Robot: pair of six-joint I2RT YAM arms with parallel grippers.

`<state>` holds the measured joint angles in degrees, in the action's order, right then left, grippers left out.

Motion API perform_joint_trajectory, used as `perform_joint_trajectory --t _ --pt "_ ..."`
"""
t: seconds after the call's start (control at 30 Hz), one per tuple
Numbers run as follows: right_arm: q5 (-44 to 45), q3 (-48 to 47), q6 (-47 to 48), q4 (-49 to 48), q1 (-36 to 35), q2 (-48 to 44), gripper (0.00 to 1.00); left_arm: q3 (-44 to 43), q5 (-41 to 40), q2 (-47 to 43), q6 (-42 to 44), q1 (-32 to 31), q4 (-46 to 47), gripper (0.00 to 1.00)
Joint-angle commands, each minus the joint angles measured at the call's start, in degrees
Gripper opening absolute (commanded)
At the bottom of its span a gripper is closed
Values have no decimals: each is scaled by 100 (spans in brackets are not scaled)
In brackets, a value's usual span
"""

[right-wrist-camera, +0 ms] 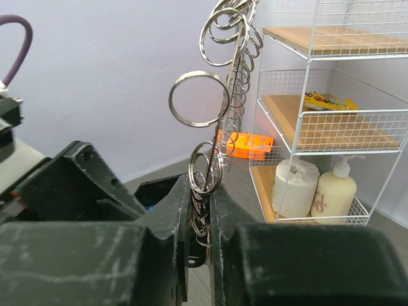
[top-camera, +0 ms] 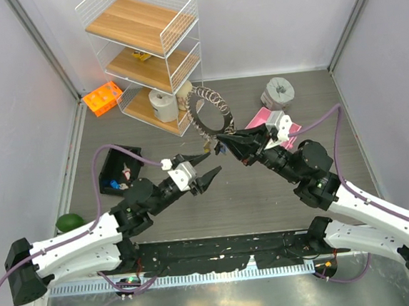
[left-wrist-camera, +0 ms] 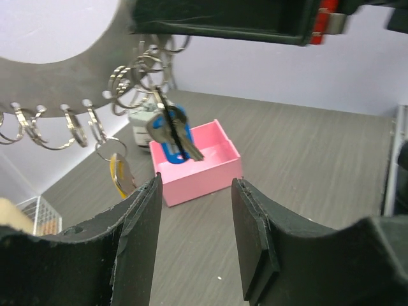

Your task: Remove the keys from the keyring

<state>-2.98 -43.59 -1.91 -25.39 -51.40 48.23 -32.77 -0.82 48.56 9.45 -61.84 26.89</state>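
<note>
My right gripper (top-camera: 221, 138) is shut on the lower edge of the keyring (top-camera: 204, 110), a large silvery loop strung with small split rings, and holds it upright above the table. In the right wrist view the keyring (right-wrist-camera: 223, 95) rises from between the shut fingers (right-wrist-camera: 199, 185). The keys (top-camera: 217, 149) hang below the ring. In the left wrist view blue and silvery keys (left-wrist-camera: 171, 134) and a yellow-headed key (left-wrist-camera: 118, 175) dangle from the ring (left-wrist-camera: 76, 121). My left gripper (top-camera: 209, 165) is open and empty, just below and short of the keys (left-wrist-camera: 196, 185).
A pink box (left-wrist-camera: 197, 167) sits behind the keys, partly hidden by the right arm (top-camera: 266, 119). A toilet paper roll (top-camera: 279, 91) is at the back right. A white wire shelf (top-camera: 145, 51), an orange rack (top-camera: 103, 97), a black box (top-camera: 116, 171) and a green object (top-camera: 69, 223) stand on the left.
</note>
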Motion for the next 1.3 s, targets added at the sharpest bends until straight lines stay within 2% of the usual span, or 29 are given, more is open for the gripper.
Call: perform_joint_trajectory --t 0.0,0.2,0.43,0.73,0.77,0.83,0.97,1.03,1.13,1.27 --pt "70 -202 7 -625 -98 -156 5 -396 -850 250 4 -82 1019 51" --pt "122 -193 77 -634 -178 -129 5 -695 -990 611 57 -161 1063 50" --pt "202 -141 86 -643 -222 -138 5 -862 -937 699 30 -161 985 38" --pt "281 -70 130 -643 -230 -164 5 -1082 -1148 656 -136 -161 388 5" --pt "498 -53 147 -599 -230 -173 5 -1134 -1279 612 -267 -161 169 0" --pt "1077 -18 130 -346 -230 -200 5 -1344 -1377 480 -522 -161 -575 0" --pt "1844 157 -151 138 -230 -173 5 -2047 -1299 313 -1322 -161 -2668 0" --pt "1968 403 -362 139 -230 -165 5 -2311 -1079 277 -1708 -161 -3749 0" --pt "1986 597 -678 174 -230 -94 5 -2636 -596 295 -2236 -152 -4681 0" --pt "1828 572 -1179 683 -230 64 5 -3277 -42 531 -2536 -152 -5920 0"
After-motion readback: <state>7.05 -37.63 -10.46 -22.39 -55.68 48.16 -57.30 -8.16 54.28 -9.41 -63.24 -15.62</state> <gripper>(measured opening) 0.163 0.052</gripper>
